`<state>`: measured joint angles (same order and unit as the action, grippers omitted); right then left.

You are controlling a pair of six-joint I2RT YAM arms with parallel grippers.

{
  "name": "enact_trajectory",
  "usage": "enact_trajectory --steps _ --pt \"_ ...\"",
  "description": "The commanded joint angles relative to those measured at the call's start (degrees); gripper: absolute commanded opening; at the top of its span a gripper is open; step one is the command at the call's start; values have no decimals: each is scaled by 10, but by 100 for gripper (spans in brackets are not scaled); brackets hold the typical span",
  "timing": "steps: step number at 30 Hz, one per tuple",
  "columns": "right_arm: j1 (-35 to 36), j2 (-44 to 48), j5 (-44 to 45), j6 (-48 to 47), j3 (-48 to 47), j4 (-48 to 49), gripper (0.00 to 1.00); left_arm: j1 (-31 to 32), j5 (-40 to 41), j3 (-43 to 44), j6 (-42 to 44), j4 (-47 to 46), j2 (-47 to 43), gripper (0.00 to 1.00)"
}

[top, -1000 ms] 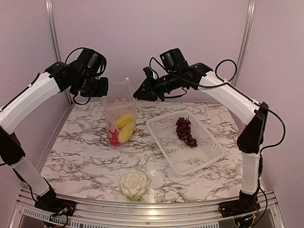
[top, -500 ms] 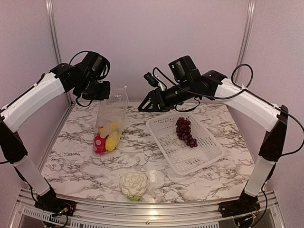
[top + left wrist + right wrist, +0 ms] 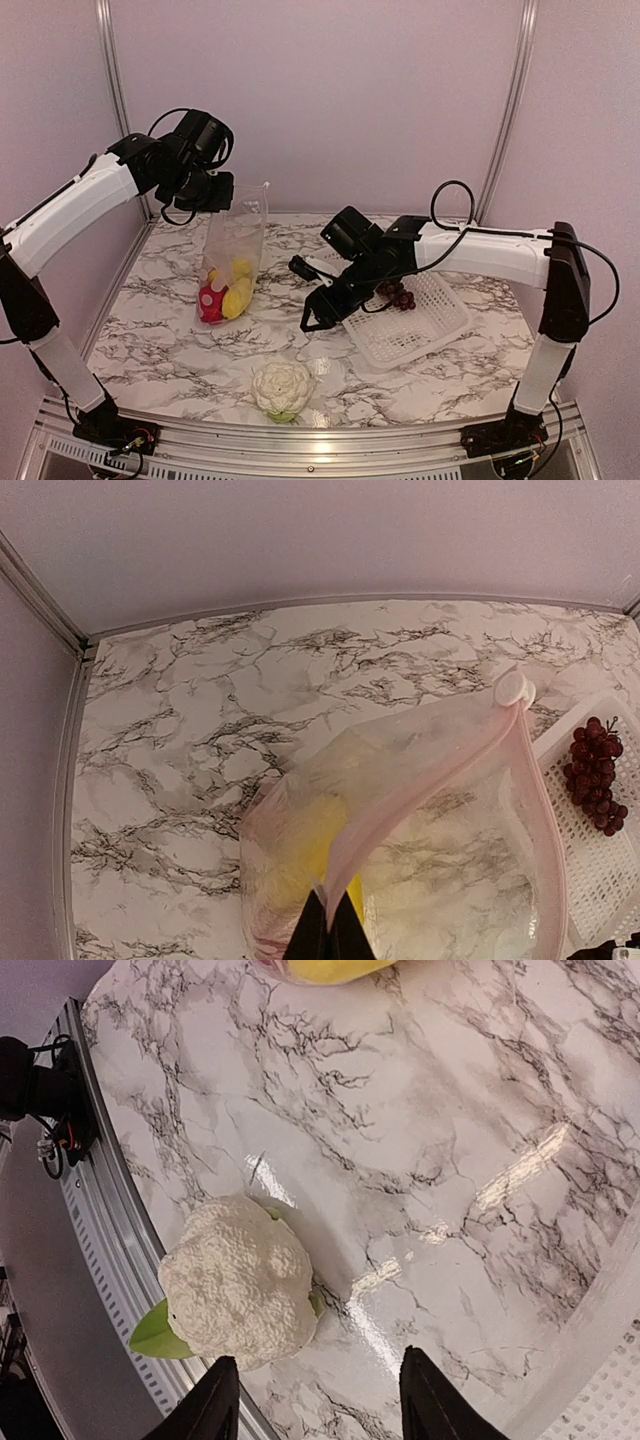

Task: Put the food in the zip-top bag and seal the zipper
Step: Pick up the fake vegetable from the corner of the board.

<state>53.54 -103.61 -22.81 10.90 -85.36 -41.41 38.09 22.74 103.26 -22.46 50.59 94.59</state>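
The clear zip-top bag (image 3: 233, 262) hangs from my left gripper (image 3: 215, 195), which is shut on a corner of its mouth. In the left wrist view the zipper (image 3: 440, 770) runs as a pale pink strip up from the shut fingertips (image 3: 328, 925) to a white slider (image 3: 514, 688). Yellow food (image 3: 238, 295) and a red piece (image 3: 210, 300) lie in the bag's bottom. The white cauliflower (image 3: 282, 388) sits near the front edge. My right gripper (image 3: 315, 315) hovers open just above and right of the cauliflower (image 3: 238, 1285), holding nothing. The right arm partly hides the purple grapes (image 3: 398, 293).
The white latticed basket (image 3: 420, 320) stands right of centre under the right forearm, with the grapes (image 3: 597, 770) in it. The table's metal front rail (image 3: 110, 1260) runs close beside the cauliflower. Walls close in the back and left.
My right gripper has opened, left the bag's mouth and swung down to the front, over the cauliflower. The bag has sagged leftward, still hanging from the left gripper.
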Motion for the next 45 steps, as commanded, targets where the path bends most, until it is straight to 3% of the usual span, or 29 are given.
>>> enact_trajectory --steps 1,12,17,22,24,33,39,45 --pt "14 -18 12 2 16 11 52 -1 -10 -6 5 -4 0 0" --pt "49 -104 -19 -17 -8 21 57 -1 -10 -19 5 -5 -5 0" --pt "72 -146 -13 -35 -35 -5 68 -1 -11 -18 4 -6 -3 0" --pt "86 -158 -27 -26 -38 -3 94 -1 -12 -20 6 -6 -2 0" --pt "91 -157 -27 -19 -36 -2 98 -2 -14 -21 6 -7 -2 0" --pt "112 -172 -96 14 -15 40 98 -2 -22 -29 6 -11 -5 0" --pt "113 -167 -119 14 -19 45 79 -2 -24 -37 5 -12 -10 0" --pt "113 -134 -71 -2 -42 5 61 -2 -23 -35 3 -11 -14 0"
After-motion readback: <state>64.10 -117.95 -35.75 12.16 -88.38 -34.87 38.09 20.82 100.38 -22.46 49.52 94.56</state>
